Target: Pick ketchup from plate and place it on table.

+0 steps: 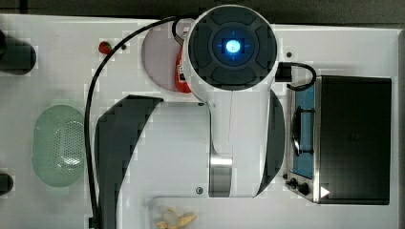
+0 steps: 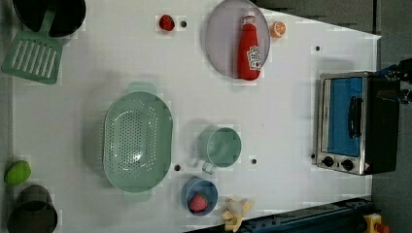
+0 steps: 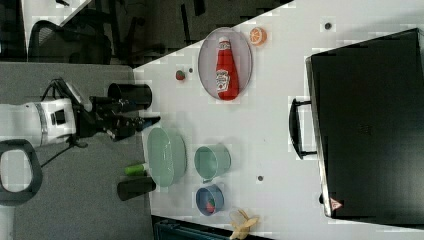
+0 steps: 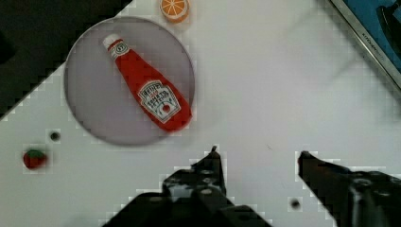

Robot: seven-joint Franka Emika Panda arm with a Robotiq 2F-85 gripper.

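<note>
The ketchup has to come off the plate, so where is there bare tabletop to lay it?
Widest bare table: between plate, toaster oven and green cup. Another patch lies between strawberry, spatula and basket. Crowded: around basket, cup, blue bowl and banana.

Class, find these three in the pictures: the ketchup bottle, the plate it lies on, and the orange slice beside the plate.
ketchup (image 4: 151, 90), wrist view, on its red body.
plate (image 4: 92, 109), wrist view, on its bare surface.
orange slice (image 2: 278, 29), left view, on its cut face.
</note>
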